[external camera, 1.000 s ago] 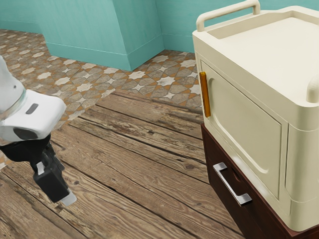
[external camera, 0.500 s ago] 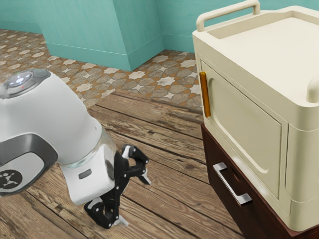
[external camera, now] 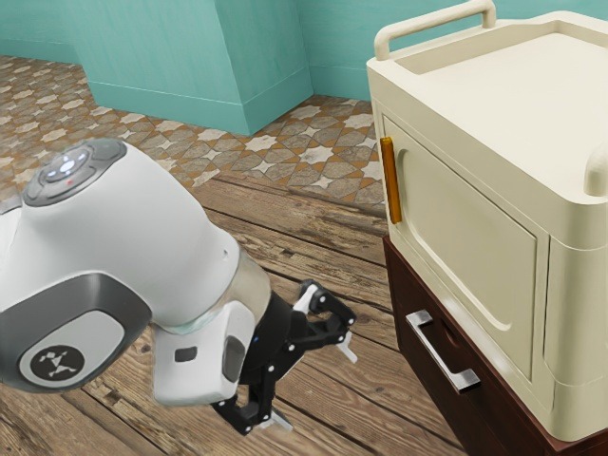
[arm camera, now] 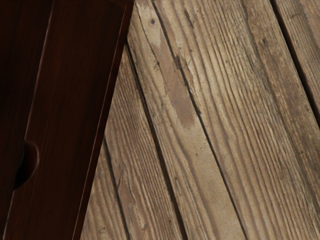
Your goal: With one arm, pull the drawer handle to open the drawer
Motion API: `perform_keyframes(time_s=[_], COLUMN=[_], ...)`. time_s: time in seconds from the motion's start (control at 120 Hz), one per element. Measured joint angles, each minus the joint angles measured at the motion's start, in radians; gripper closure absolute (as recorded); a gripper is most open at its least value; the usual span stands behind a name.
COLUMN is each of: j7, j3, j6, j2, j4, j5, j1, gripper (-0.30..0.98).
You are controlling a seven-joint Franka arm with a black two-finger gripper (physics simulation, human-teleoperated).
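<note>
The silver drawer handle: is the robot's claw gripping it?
No, the gripper is open, with wooden planks showing between it and the silver handle.

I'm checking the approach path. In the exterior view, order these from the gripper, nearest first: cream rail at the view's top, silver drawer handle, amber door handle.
1. Silver drawer handle: low, toward the exterior view's right from the gripper.
2. Amber door handle: higher up.
3. Cream rail: highest, well above both.

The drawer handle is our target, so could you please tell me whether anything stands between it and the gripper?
Nothing visible stands between the gripper and the drawer handle; the exterior view shows a gap with wooden planks below.
</note>
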Motion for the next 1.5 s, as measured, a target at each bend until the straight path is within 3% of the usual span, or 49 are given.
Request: perform_keyframes(time_s=[0.633,1.4,1.5], j7=[0.089,0.111,0.112], j3=[0.003,0.008,0.008], j6=[0.295,0.374,0.381], j2=[0.172,0.261,0.283], j4=[0.001,0.035,0.042], j5=[-0.015,-0.029,-0.035], j1=[0.004,0.015,0.016], gripper=[0.00,0.00,-0.04])
